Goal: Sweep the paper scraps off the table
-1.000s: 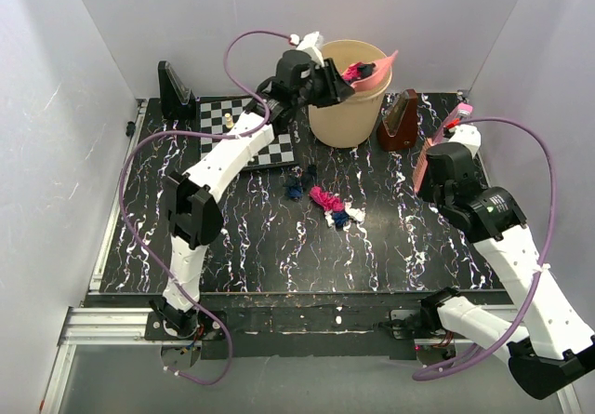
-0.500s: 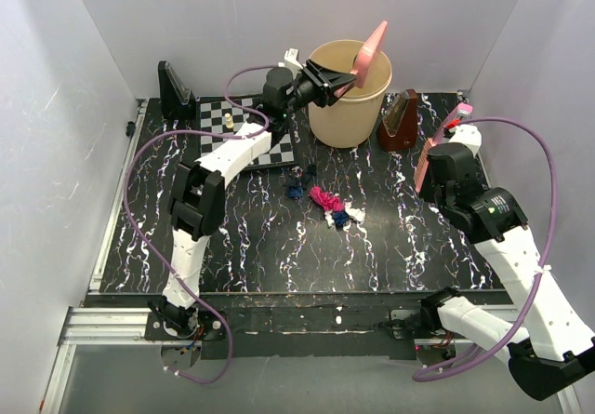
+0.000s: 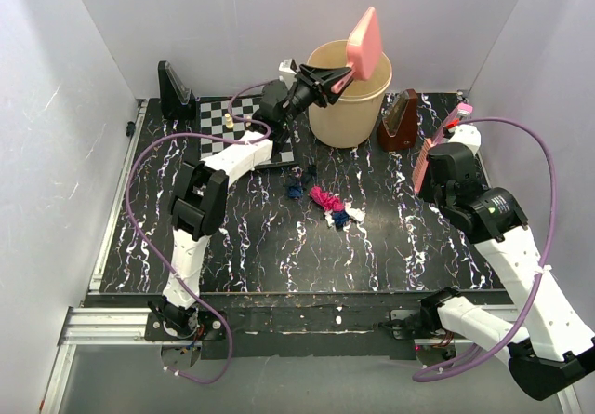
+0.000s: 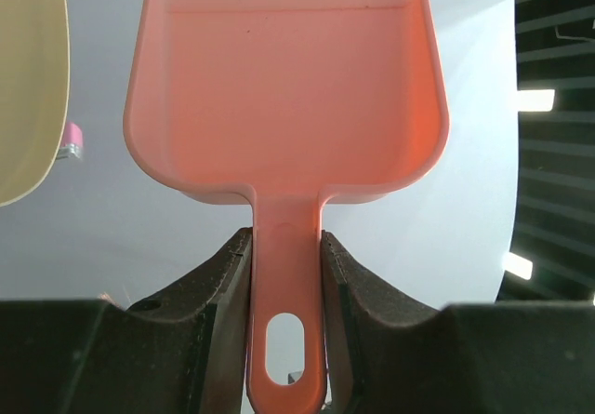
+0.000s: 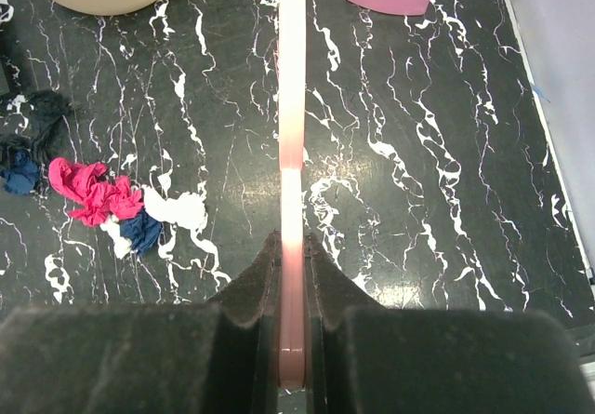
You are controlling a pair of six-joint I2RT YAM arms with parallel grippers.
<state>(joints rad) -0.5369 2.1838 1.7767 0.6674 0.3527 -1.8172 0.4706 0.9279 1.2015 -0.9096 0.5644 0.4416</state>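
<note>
Several paper scraps (image 3: 327, 201) in magenta, dark blue, black and white lie in a loose cluster mid-table (image 3: 232, 247); the right wrist view shows them (image 5: 100, 200) at left. My left gripper (image 3: 333, 77) is shut on the handle of the pink dustpan (image 3: 364, 42), held upright above the bin. In the left wrist view the dustpan (image 4: 288, 88) looks empty between the jaws of the gripper (image 4: 285, 284). My right gripper (image 3: 435, 167) is shut on the pink brush (image 5: 292, 107), seen edge-on, at the table's right, apart from the scraps.
A beige bin (image 3: 349, 107) stands at the back centre. Beside it are a brown wedge-shaped object (image 3: 400, 122) and a pink block (image 3: 462, 110). A chessboard (image 3: 237, 121) with pieces and a black stand (image 3: 175, 90) sit at back left. Walls enclose the table.
My left arm has swung the dustpan up from its tipped position in the bin, where it held scraps, to upright above the rim. The right arm has not moved.
</note>
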